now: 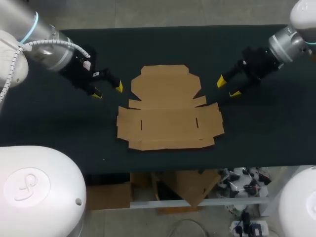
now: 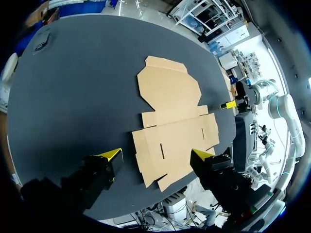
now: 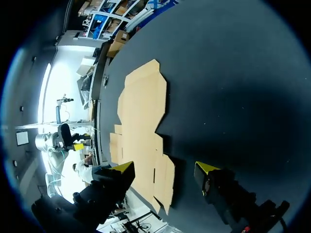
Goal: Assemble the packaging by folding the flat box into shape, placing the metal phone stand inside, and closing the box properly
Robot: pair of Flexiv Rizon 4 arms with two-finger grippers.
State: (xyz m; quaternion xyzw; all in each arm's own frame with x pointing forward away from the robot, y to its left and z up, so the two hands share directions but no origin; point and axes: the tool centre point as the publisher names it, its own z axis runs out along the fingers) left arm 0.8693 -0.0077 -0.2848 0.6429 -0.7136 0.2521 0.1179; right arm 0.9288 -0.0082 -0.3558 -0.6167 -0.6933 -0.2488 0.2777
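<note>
The flat box [image 1: 168, 106] lies unfolded in the middle of the dark counter [image 1: 59, 133]. Its narrower lid panel points away from the robot, and its wider base panel, with the side flaps, lies toward the near edge. The left gripper [image 1: 108, 91] sits just off the lid panel's left edge and the right gripper [image 1: 228, 87] off its right edge, so the cardboard lies between the two arms and inward of both. The left looks slightly nearer the board. Both pairs of fingers are spread and hold nothing. In each wrist view the box lies ahead of that arm's parted tips: ahead of the left gripper [image 2: 156, 154], and ahead of and toward one side of the right gripper [image 3: 165, 168]. The folding likely starts from the two sides at once. The phone stand cannot be made out.
</note>
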